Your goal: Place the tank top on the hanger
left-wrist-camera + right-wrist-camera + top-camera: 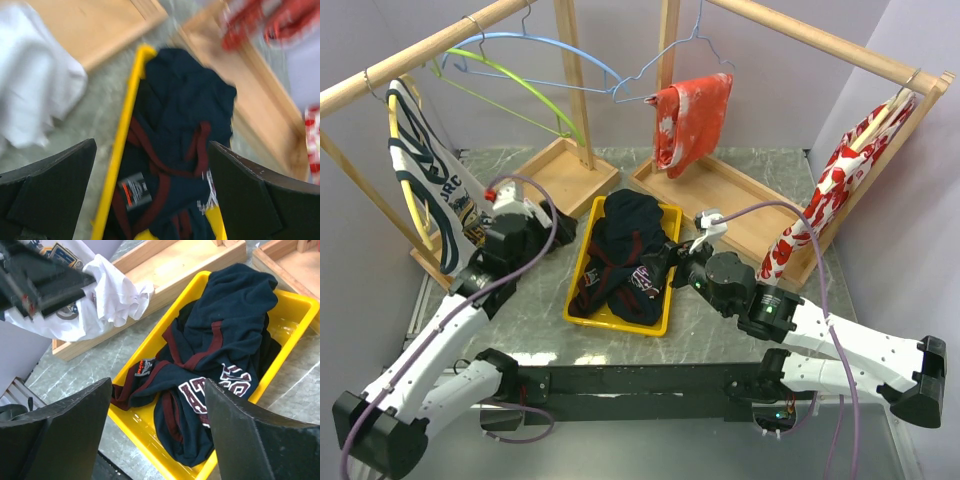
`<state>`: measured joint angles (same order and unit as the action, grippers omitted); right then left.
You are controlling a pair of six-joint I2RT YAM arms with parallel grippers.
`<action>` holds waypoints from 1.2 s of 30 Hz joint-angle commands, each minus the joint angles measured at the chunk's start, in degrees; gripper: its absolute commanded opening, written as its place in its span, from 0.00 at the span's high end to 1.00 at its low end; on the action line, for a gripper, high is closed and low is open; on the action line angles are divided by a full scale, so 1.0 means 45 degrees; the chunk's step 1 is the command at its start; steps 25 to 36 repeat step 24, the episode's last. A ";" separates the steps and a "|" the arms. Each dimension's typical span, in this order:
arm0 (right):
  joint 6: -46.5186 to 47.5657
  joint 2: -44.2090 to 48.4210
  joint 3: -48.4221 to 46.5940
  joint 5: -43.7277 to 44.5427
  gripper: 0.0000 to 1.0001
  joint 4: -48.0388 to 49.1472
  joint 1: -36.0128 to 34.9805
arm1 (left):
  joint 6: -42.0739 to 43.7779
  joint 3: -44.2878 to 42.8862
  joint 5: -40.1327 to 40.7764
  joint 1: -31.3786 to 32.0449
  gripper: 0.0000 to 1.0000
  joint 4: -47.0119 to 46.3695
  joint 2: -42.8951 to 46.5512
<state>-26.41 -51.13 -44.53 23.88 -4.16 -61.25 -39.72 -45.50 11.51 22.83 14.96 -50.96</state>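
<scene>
While both jaws stand released and empty, we list: tank top [430, 180] hanging lengthwise-down on yellow hanger [402, 185], just left of our left gripper [525, 215]; right gripper [672, 255] well apart.

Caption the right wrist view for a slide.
Open right tool facing the yellow bin of navy clothes; white tank top at upper left.

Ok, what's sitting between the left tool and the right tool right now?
The yellow tray heaped with dark clothes lies between the left tool and the right tool. The top external view shows it.
</scene>
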 commanded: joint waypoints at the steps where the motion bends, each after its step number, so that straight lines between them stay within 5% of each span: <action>1: -0.0768 0.0308 0.0481 0.0435 0.16 0.0027 -0.0079 | -0.0312 0.1026 0.0020 0.1408 0.01 -0.0473 0.0756; 11: -0.2820 0.1577 0.2161 0.1763 0.08 -0.0772 -0.0079 | -0.0743 0.1614 0.1915 0.5451 0.01 -0.0141 0.0933; 13: -0.3229 0.2082 0.2454 0.2210 0.00 -0.1142 -0.0079 | -0.0723 0.1672 0.1877 0.5629 0.01 -0.0161 0.1031; 36: -0.4130 0.3276 0.3060 0.3033 0.00 -0.1867 -0.0060 | -0.0274 0.1204 0.1271 0.5747 0.00 0.0288 0.1285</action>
